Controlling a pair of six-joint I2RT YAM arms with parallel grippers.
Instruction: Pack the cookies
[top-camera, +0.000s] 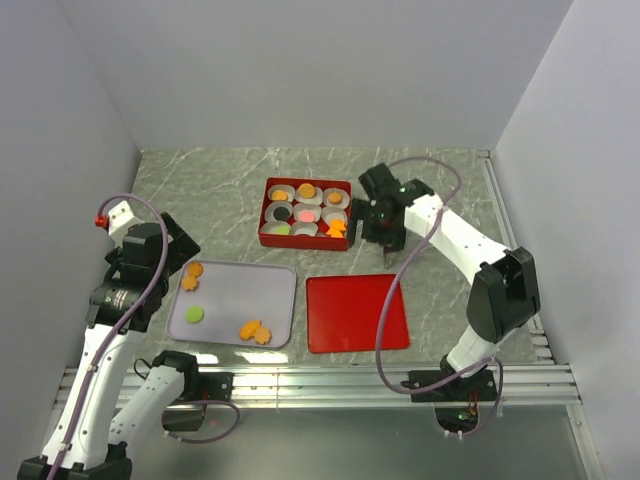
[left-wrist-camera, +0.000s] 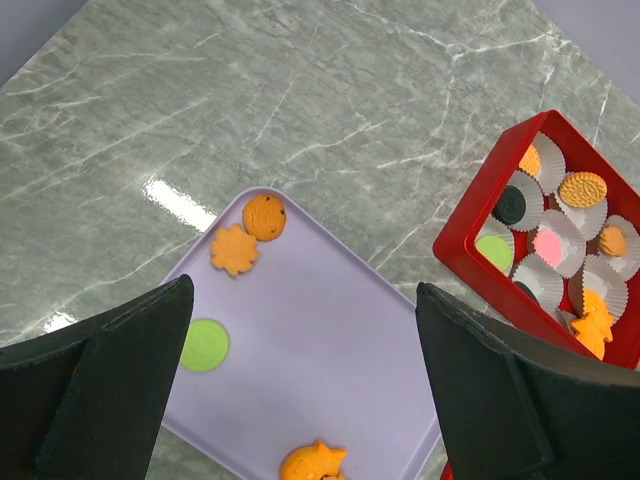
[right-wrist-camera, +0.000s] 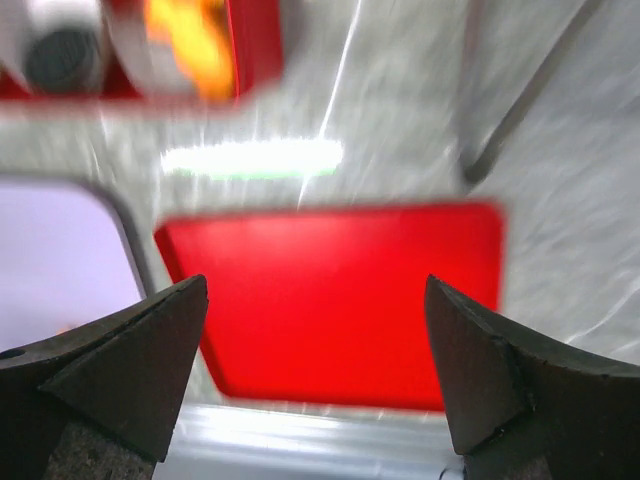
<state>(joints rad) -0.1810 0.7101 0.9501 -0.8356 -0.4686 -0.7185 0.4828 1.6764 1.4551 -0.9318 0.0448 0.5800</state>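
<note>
We start at the right gripper (right-wrist-camera: 315, 288) — jaws spread wide, nothing between them, the dark wedge-shaped fingers (right-wrist-camera: 130, 350) framing a smeared look down at the flat red lid (right-wrist-camera: 340, 300). The lid is a plain glossy square with rounded corners, lying on the table just right of the lilac tray (top-camera: 235, 295). From the top camera, the right arm is folded high at the elbow and reaches in toward the middle. Its gripper hangs just beside the right wall of the red box (top-camera: 264, 215).

Over to the left gripper (left-wrist-camera: 305, 290): it is equally wide open and empty. That arm is reared up on the left side, with the wrist tipped over the tray's far left corner.

Now the cookies (top-camera: 256, 331). Five lie loose on the smooth tray:
- a round orange cookie (left-wrist-camera: 264, 217) speckled dark, just beside a flower-shaped cookie (left-wrist-camera: 234, 249) near the far corner
- a green disc (left-wrist-camera: 205, 345) by the left edge
- two more orange ones close together near the front

The rest sit in the box, inside white fluted paper cups (left-wrist-camera: 553, 172) set in rows. We can pick out a black disc (left-wrist-camera: 510, 205), a pink disc (left-wrist-camera: 548, 247), another green one and several orange pieces, with flower shapes piled at the near right corner.

Everything rests on a glossy green marble-patterned table (top-camera: 230, 180) veined in white.
</note>
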